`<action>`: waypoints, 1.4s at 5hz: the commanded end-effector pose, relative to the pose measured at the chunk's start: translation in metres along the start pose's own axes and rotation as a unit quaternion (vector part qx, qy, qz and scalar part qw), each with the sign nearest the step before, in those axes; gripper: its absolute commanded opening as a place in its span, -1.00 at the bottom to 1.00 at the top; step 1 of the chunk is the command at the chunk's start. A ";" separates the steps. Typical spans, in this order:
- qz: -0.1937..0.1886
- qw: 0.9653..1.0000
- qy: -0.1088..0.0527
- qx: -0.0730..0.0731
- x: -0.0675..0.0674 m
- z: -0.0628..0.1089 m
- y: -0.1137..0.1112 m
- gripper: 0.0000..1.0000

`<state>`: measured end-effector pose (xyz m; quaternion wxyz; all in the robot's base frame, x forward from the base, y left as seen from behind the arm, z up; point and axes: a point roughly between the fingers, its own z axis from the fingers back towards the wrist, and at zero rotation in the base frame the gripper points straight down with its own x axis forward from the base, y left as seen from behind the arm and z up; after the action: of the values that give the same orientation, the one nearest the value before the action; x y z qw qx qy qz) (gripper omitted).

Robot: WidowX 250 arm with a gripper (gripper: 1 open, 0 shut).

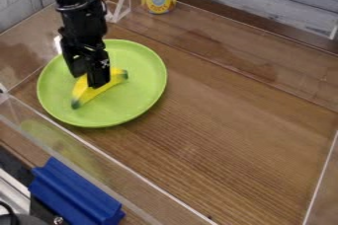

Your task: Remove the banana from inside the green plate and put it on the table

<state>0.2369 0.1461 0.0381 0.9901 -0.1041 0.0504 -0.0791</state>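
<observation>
The gripper (87,72), jaws spread wide and pointing steeply down, straddles the middle of the banana (99,88), which lies inside the green plate (142,89) on the bench (238,111).

The single black arm came down from the upper left of the view and stood over the left half of the green plate (148,89). Its wrist was pitched steeply downward, almost vertical, leaning slightly toward the plate's centre. The gripper (87,75) hung low inside the plate's rim, its jaws spread wide, with one dark finger on the side toward the plate's left edge and the other nearer its middle. Nothing was clamped between the jaws.
</observation>
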 end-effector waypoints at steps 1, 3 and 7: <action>0.006 1.000 -0.017 0.009 0.003 0.013 0.006 1.00; 0.007 1.000 -0.016 0.001 0.005 0.008 0.006 -1.00; 0.002 1.000 -0.024 -0.002 0.007 0.015 -0.001 -1.00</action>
<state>0.2382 0.1423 0.0345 0.9875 -0.1296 0.0536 -0.0723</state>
